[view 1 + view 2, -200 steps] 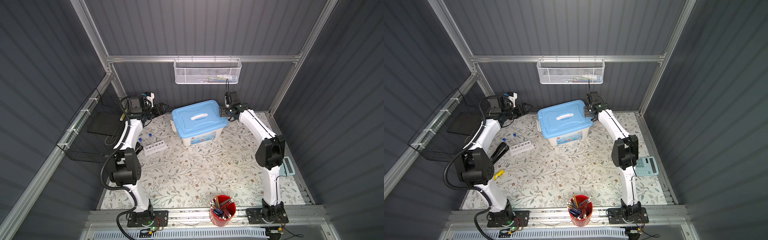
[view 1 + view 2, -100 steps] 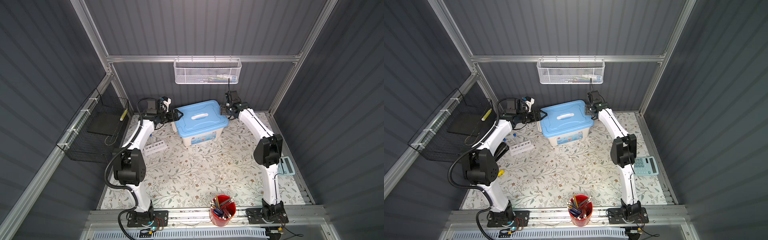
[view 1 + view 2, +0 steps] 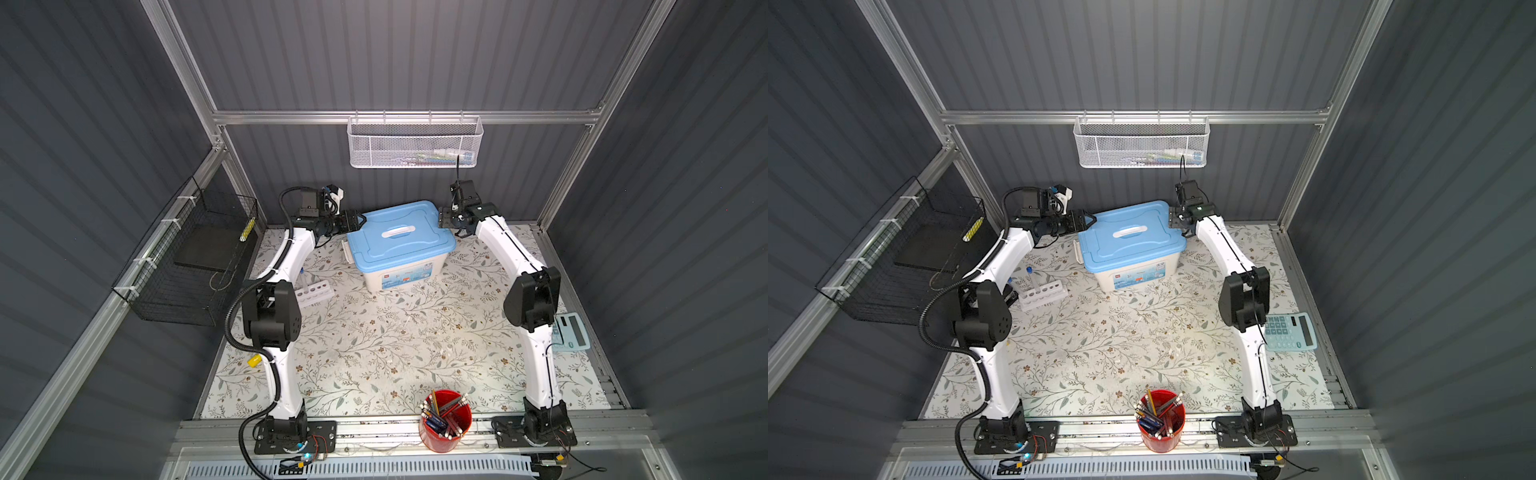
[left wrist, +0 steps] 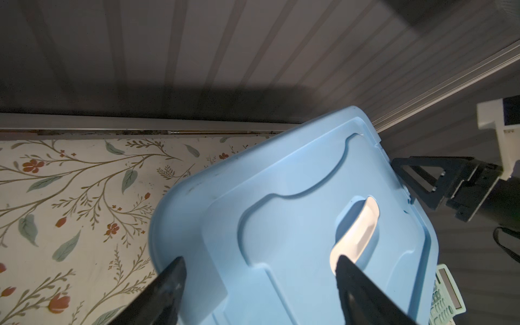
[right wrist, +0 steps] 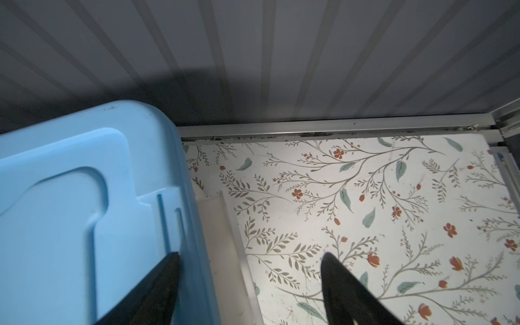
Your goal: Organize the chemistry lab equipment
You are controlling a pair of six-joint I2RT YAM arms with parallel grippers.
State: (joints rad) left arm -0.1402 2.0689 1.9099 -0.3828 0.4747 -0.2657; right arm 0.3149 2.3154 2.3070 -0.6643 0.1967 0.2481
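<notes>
A white tube rack [image 3: 316,291] [image 3: 1044,293] stands on the floral mat at the left, with a clear blue-capped tube [image 3: 1030,270] upright in it. A storage box with a pale blue lid [image 3: 399,237] [image 3: 1129,232] sits at the back centre. My left gripper [image 3: 359,220] [image 4: 260,259] hovers open over the lid's left end [image 4: 281,197], one finger near the lid's white handle [image 4: 363,225]. My right gripper [image 3: 442,218] [image 5: 250,254] is open and straddles the lid's right edge [image 5: 70,197], above the box's white side latch [image 5: 216,225]. Neither holds anything.
A white mesh basket [image 3: 415,141] hangs on the back wall, above the right gripper. A black wire basket [image 3: 195,266] is on the left wall. A red pencil cup [image 3: 446,419] stands at the front edge, a pale blue calculator [image 3: 571,332] at the right, and a yellow piece [image 3: 254,360] by the left arm.
My left arm has swung from the back left corner rightward to the box, so its gripper now sits over the lid's left end. The right gripper has hardly moved.
</notes>
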